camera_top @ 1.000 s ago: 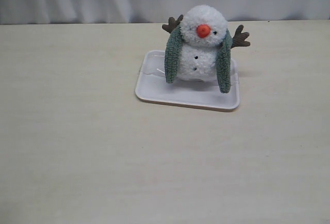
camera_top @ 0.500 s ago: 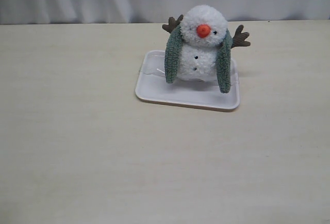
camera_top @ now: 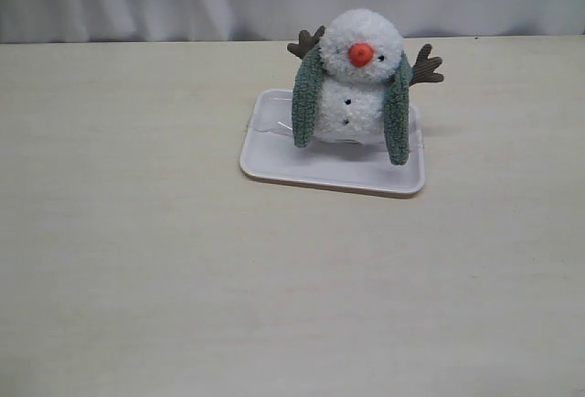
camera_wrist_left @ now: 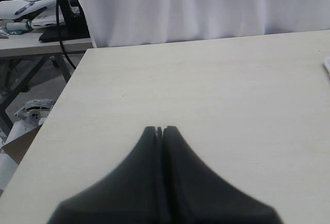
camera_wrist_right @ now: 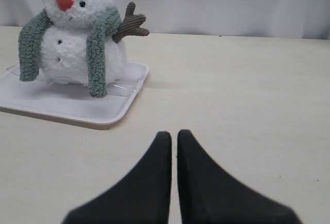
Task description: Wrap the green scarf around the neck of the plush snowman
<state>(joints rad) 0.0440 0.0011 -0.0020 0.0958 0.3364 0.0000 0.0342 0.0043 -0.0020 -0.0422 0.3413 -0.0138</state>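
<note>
The matte black, wedge-shaped left gripper is closed, tips pressed together, holding nothing. The matching black right gripper is closed too, empty.

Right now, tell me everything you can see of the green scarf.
The green scarf is a narrow strip of fuzzy grey-green knit. It lies draped over the plush snowman's neck, its two ends hanging down the front, uncrossed, one each side of the body. The end on the exterior view's right hangs lower, toward the white tray.
</note>
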